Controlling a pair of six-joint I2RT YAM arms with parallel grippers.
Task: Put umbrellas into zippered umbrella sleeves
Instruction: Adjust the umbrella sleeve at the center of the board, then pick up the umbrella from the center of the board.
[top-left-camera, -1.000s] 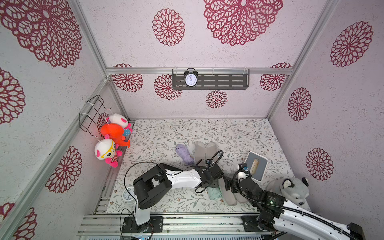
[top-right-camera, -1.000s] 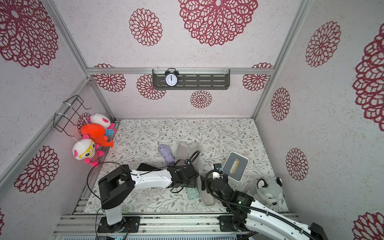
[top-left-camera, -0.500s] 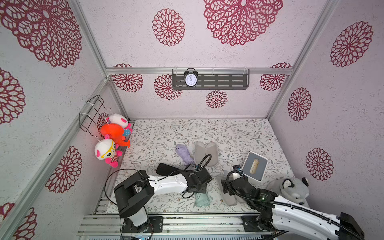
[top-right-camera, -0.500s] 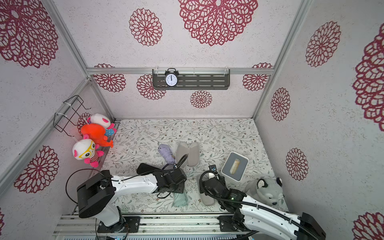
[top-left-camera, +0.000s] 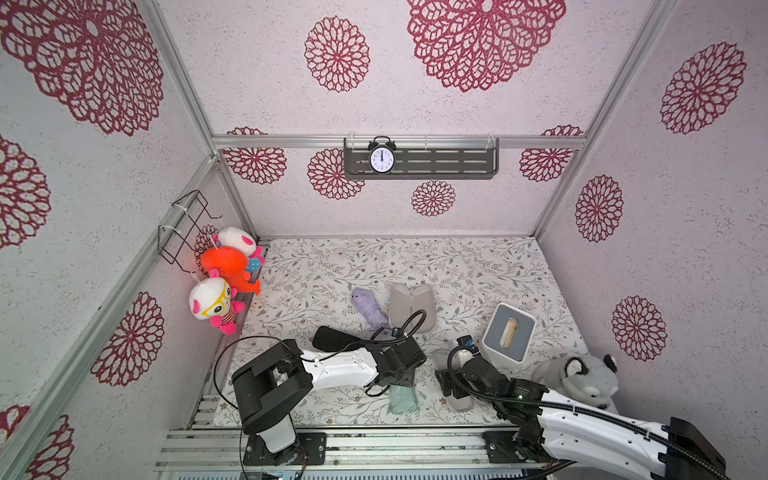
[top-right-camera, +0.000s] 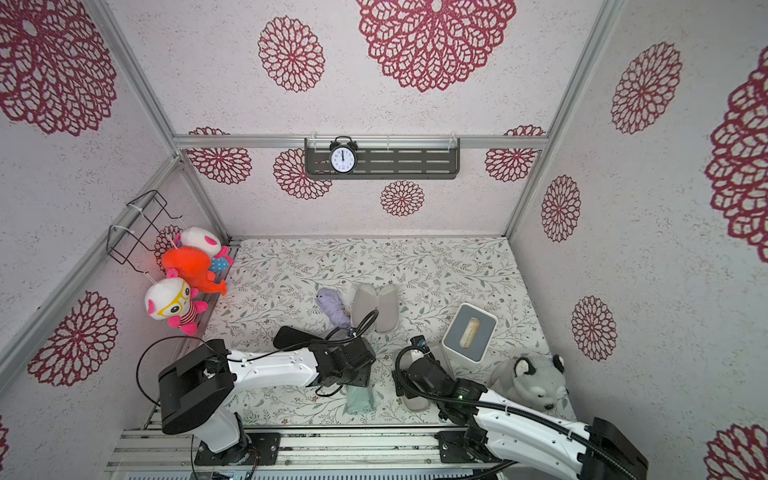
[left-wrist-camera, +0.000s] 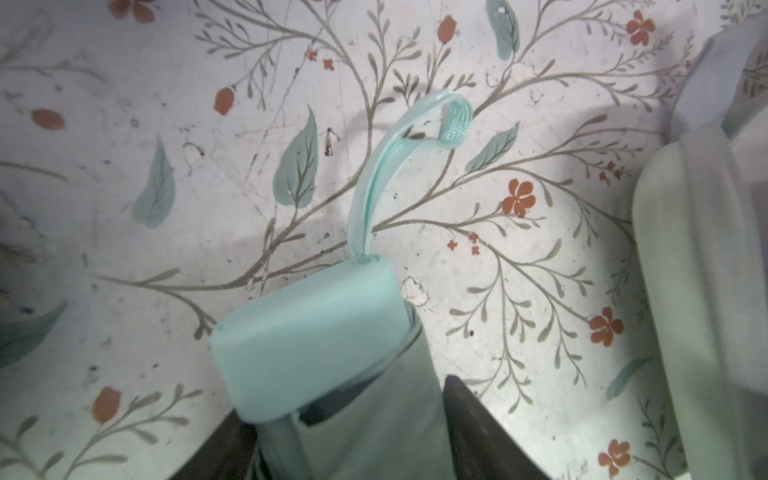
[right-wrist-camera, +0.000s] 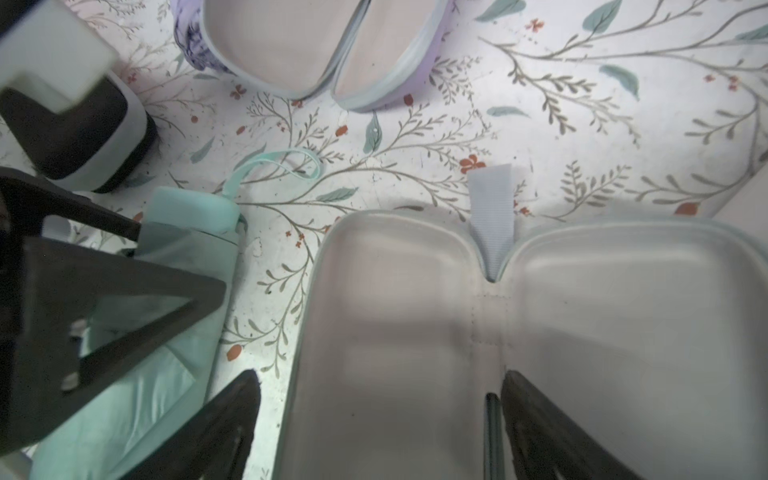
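Mint umbrella (top-left-camera: 402, 400), clamped in the left pincer (left-wrist-camera: 336, 401), is laid 12-to-6 in a top view, with the open mint sleeve (top-left-camera: 459, 405) parked parallel at its 3 o'clock, straddled by the right pincer (right-wrist-camera: 379, 374) with jaws spread wide, tbh.

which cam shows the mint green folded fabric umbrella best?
Right wrist: the mint green folded fabric umbrella shows cap, strap loop and fabric body, flanked by the left hand. Left wrist: cap, strap and only part of the fabric body, close up. In both top views only its fabric end shows, below the left arm.
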